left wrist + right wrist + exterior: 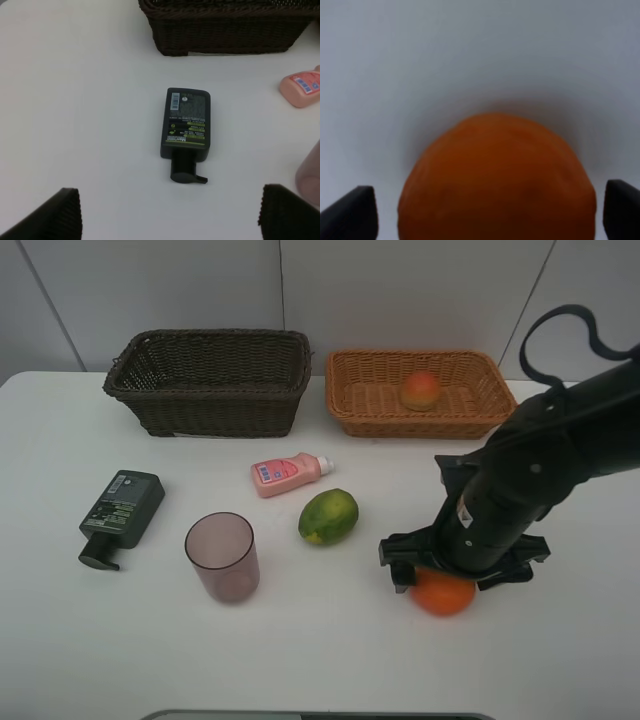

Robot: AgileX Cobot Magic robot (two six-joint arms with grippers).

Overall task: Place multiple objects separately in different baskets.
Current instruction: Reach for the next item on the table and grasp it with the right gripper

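Observation:
My right gripper (444,578) is open and low over the orange (445,598), on the table at the front right. In the right wrist view its fingertips (351,212) stand on either side of the orange (495,175) with small gaps. The red-yellow peach (421,390) lies in the orange-tan basket (350,405). The dark brown basket (210,400) is empty. The dark green pump bottle (122,512), mauve cup (222,558), pink bottle (288,474) and green-yellow fruit (328,516) lie on the table. My left gripper (170,220) is open above the pump bottle (186,125).
The white table (300,660) ends at a pale wall behind the baskets. The left wrist view also shows the dark brown basket (225,30), the pink bottle (302,89) and the cup's edge (311,175).

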